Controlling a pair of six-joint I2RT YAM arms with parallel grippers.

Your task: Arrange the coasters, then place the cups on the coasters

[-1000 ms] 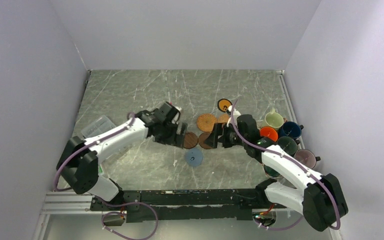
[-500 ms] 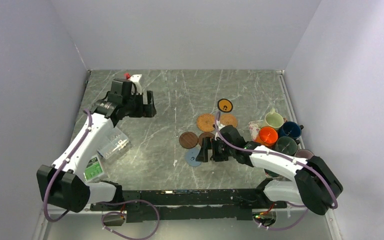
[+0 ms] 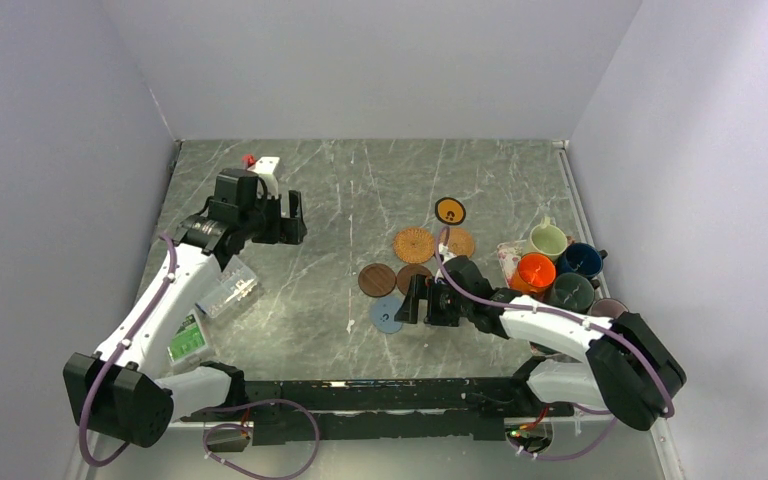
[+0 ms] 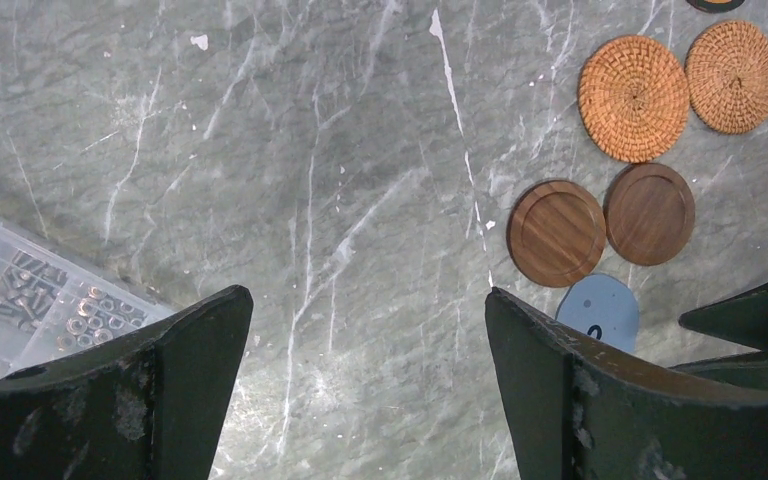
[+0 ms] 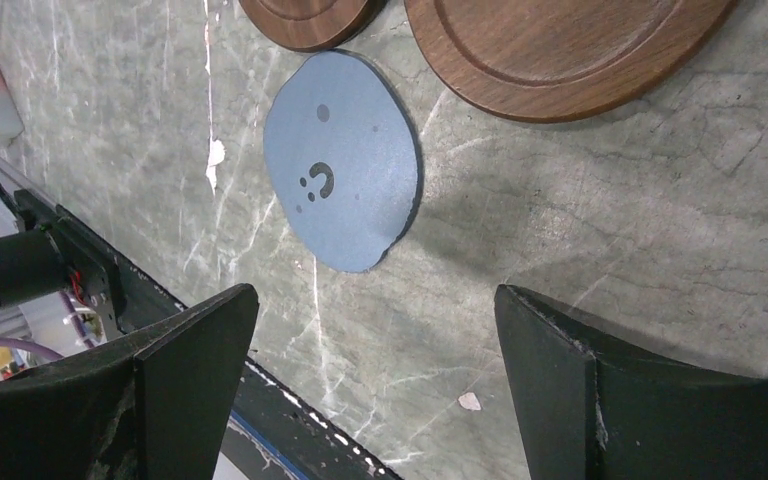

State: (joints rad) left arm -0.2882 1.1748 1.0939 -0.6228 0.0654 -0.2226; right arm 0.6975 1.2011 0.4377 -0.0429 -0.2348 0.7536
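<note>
Six coasters sit grouped mid-table (image 3: 290, 320):
- tan woven pair (image 3: 413, 245)
- dark brown wooden pair (image 3: 377, 280)
- orange coaster (image 3: 450, 211), black-rimmed
- blue-grey coaster (image 3: 387, 314), small dark logo, nearest the arm bases

Cups are bunched at the right edge, none on a coaster: orange cup (image 3: 537, 268), cream cup (image 3: 548, 240), dark blue cup (image 3: 579, 260), dark green cup (image 3: 572, 291).

The clear plastic box (image 4: 30, 300) at the left is seen holding small screws and nuts.

Left end effector (image 4: 365, 300): fingers apart, nothing held. Right end effector (image 5: 375, 295): fingers apart, low, just beside the blue-grey coaster.

Overhead and both downward wrist views share the blue-grey coaster (image 5: 343, 187).
</note>
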